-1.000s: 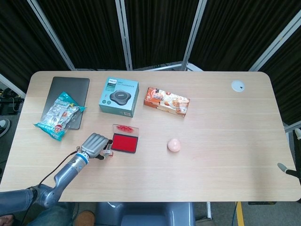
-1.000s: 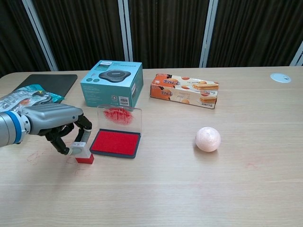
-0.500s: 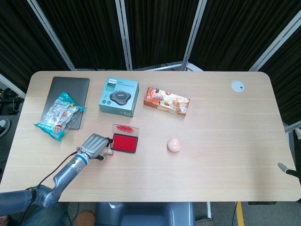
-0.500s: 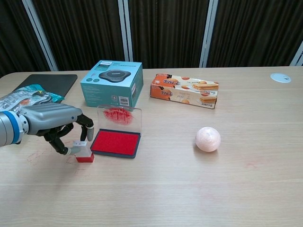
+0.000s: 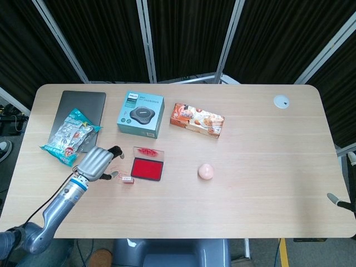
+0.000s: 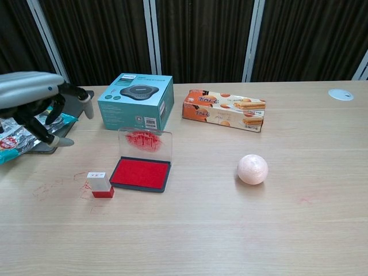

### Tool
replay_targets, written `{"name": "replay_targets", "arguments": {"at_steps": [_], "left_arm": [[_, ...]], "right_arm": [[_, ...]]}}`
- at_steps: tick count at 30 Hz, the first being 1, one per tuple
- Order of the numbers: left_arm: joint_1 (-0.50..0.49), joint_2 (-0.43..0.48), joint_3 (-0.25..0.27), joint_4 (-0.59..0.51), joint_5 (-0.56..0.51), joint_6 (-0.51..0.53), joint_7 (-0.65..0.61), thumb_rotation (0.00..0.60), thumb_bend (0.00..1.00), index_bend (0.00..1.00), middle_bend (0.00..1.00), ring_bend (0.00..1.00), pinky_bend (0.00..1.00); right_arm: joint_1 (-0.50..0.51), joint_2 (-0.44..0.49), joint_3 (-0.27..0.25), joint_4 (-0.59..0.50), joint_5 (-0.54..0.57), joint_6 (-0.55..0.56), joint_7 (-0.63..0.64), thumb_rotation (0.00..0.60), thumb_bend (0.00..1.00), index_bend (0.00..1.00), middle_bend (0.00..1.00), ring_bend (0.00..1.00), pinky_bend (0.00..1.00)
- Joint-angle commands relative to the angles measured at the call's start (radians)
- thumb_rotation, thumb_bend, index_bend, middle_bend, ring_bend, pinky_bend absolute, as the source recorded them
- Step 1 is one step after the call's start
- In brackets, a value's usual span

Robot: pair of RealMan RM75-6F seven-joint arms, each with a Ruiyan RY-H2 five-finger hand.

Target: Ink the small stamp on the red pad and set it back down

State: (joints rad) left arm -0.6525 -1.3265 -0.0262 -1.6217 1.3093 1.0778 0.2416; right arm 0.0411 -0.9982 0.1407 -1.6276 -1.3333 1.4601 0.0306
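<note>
Now the small stamp (image 6: 100, 184) stands upright on the surface (image 6: 241, 230), lower left of the chest frame, just beside the red pad (image 6: 141, 173) but apart from it, red base down, so it reads as set down. The pad's clear lid (image 6: 144, 144) is propped up at the back, leaving the ink exposed. The left robot hand (image 6: 40, 100) hovers at the upper left of the frame, well above the stamp, fingers apart and holding nothing. The right robot hand is visible only at the right edge of the head view. Judging by this layout, the task looks essentially done.
</note>
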Motion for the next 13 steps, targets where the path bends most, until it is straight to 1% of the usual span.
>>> {"name": "replay_targets", "arguments": {"at_steps": [1, 3, 4, 5, 6, 7, 9, 10, 13], "left_arm": [[0.058, 0.07, 0.003, -0.054, 0.062, 0.091, -0.05, 0.6, 0.0, 0.21, 0.04, 0.16, 0.29], [0.098, 0.109, 0.013, -0.091, 0.078, 0.148, -0.058, 0.6, 0.0, 0.11, 0.0, 0.03, 0.09], [0.119, 0.126, 0.019, -0.107, 0.084, 0.174, -0.057, 0.6, 0.0, 0.06, 0.0, 0.0, 0.03], [0.14, 0.144, 0.027, -0.126, 0.088, 0.197, -0.055, 0.6, 0.0, 0.02, 0.0, 0.0, 0.0], [0.185, 0.176, 0.042, -0.142, 0.072, 0.247, -0.025, 0.6, 0.0, 0.01, 0.0, 0.0, 0.0], [0.227, 0.199, 0.058, -0.165, 0.065, 0.299, 0.016, 0.6, 0.0, 0.0, 0.0, 0.0, 0.0], [0.27, 0.217, 0.07, -0.199, 0.059, 0.343, 0.042, 0.6, 0.0, 0.0, 0.0, 0.0, 0.0], [0.293, 0.226, 0.075, -0.21, 0.058, 0.362, 0.028, 0.6, 0.0, 0.0, 0.0, 0.0, 0.0], [0.321, 0.238, 0.081, -0.211, 0.071, 0.382, -0.005, 0.6, 0.0, 0.0, 0.0, 0.0, 0.0]], "right_arm": [[-0.001, 0.005, -0.001, -0.007, -0.007, 0.002, 0.007, 0.6, 0.0, 0.0, 0.0, 0.0, 0.0], [-0.001, 0.009, -0.002, -0.015, -0.016, 0.005, 0.014, 0.6, 0.0, 0.0, 0.0, 0.0, 0.0], [-0.001, 0.011, -0.003, -0.018, -0.022, 0.007, 0.017, 0.6, 0.0, 0.0, 0.0, 0.0, 0.0], [-0.001, 0.013, -0.004, -0.022, -0.027, 0.008, 0.02, 0.6, 0.0, 0.0, 0.0, 0.0, 0.0], [0.0, 0.015, -0.006, -0.024, -0.036, 0.009, 0.026, 0.6, 0.0, 0.0, 0.0, 0.0, 0.0], [0.0, 0.016, -0.008, -0.024, -0.042, 0.01, 0.03, 0.6, 0.0, 0.0, 0.0, 0.0, 0.0], [-0.001, 0.019, -0.009, -0.024, -0.048, 0.014, 0.039, 0.6, 0.0, 0.0, 0.0, 0.0, 0.0], [-0.002, 0.021, -0.008, -0.026, -0.053, 0.018, 0.044, 0.6, 0.0, 0.0, 0.0, 0.0, 0.0], [-0.003, 0.024, -0.009, -0.031, -0.061, 0.024, 0.051, 0.6, 0.0, 0.0, 0.0, 0.0, 0.0]]}}
